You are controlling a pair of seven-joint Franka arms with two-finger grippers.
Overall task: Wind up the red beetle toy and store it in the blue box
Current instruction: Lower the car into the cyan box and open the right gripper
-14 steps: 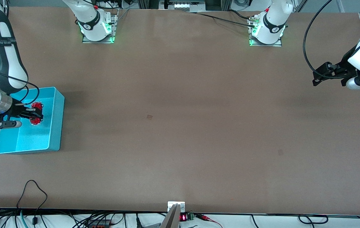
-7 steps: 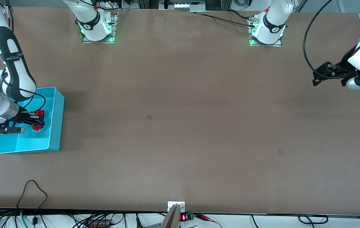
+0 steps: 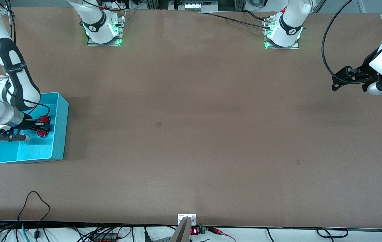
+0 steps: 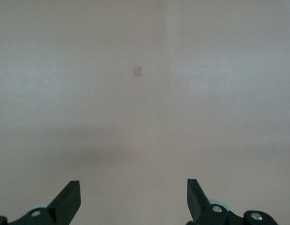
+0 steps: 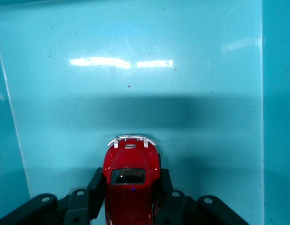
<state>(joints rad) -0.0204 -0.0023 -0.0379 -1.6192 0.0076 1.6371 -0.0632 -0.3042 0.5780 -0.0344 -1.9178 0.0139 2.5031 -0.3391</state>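
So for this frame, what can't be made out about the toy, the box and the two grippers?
- Red beetle toy: rear cut off by the right wrist view's edge; whether it touches the floor of the blue box is unclear.
- Right gripper: fingertips too small in the front view.
- Left gripper: body cut off in the left wrist view.

The right gripper [image 3: 44,126], inside the blue box [image 3: 61,127] at the right arm's end of the table [image 3: 191,134], grips the red beetle toy [image 3: 44,118]. The left gripper [image 3: 335,82] waits over the left arm's end, jaws apart.
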